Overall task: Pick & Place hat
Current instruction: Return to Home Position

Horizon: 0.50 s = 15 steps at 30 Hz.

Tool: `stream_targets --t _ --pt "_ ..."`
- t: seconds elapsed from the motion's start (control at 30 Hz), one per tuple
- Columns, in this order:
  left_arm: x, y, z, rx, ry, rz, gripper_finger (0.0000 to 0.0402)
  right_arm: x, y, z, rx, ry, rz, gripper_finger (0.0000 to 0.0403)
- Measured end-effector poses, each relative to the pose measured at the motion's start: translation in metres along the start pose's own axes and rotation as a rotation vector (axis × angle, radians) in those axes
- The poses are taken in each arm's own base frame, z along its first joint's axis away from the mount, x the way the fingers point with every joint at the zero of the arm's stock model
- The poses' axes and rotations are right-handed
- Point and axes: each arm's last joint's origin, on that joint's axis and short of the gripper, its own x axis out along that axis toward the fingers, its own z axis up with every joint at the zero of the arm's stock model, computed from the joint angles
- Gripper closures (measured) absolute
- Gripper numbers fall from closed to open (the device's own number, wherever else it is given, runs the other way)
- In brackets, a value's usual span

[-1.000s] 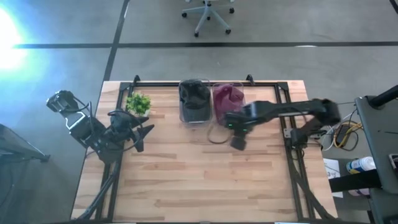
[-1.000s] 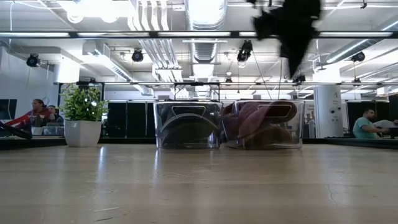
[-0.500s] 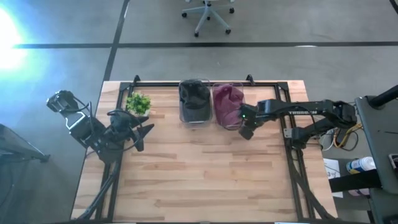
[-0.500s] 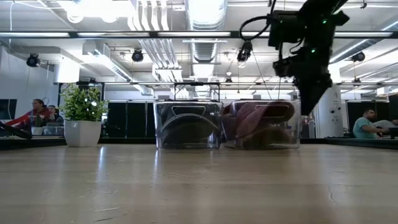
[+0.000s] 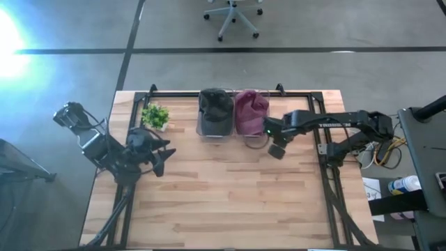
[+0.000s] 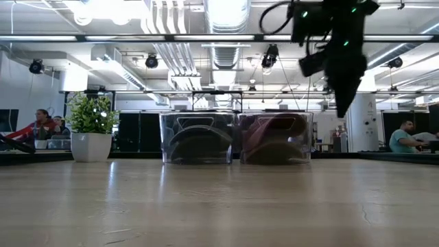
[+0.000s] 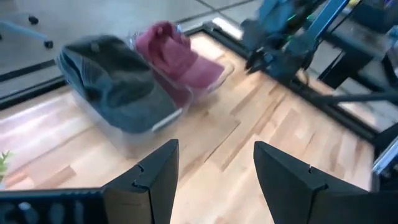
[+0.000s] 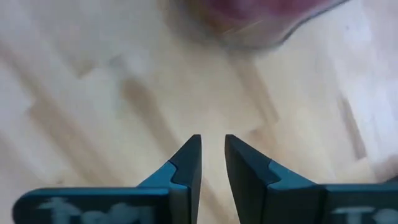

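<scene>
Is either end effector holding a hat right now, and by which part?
No. Right end effector is nearly closed on nothing; left end effector is open and empty.

potted plant (image 5: 155,115); office chair (image 5: 233,17)

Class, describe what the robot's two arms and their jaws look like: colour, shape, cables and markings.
Both arms are dark, jointed and slim. The right arm carries white lettering along one link and a small green light near its wrist; the right gripper ends in two dark wedge-shaped jaws. The left gripper has broader dark jaws with stepped inner edges. Thin black cables loop by the left arm.
</scene>
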Motion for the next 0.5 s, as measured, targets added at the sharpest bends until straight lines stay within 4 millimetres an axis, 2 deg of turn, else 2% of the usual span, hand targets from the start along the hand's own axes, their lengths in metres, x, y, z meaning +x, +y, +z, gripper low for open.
stream_targets --t 0.1,0.2,0.27,0.33,0.4,0.5 --pt "0.010 -0.003 -0.014 0.001 0.028 0.021 0.0200 -0.017 0.008 -0.017 -0.026 -0.025 0.024 0.0335" --pt "0.022 -0.009 -0.022 -0.047 0.030 0.005 0.0200 -0.043 0.017 -0.032 0.076 -0.152 0.148 0.0337" --pt "0.026 -0.015 -0.019 -0.025 0.033 -0.045 0.0200 -0.065 0.022 -0.040 0.122 -0.278 0.273 0.0340" --pt "0.028 -0.020 -0.012 0.074 0.041 -0.134 0.0200 -0.083 0.023 -0.049 0.126 -0.393 0.368 0.0345" --pt "0.030 -0.022 -0.004 0.167 0.020 -0.229 0.0200 -0.094 0.020 -0.059 0.128 -0.448 0.400 0.0350" --pt "0.038 -0.012 0.012 0.202 -0.013 -0.330 0.0200 -0.104 0.009 -0.073 0.168 -0.516 0.380 0.0356"
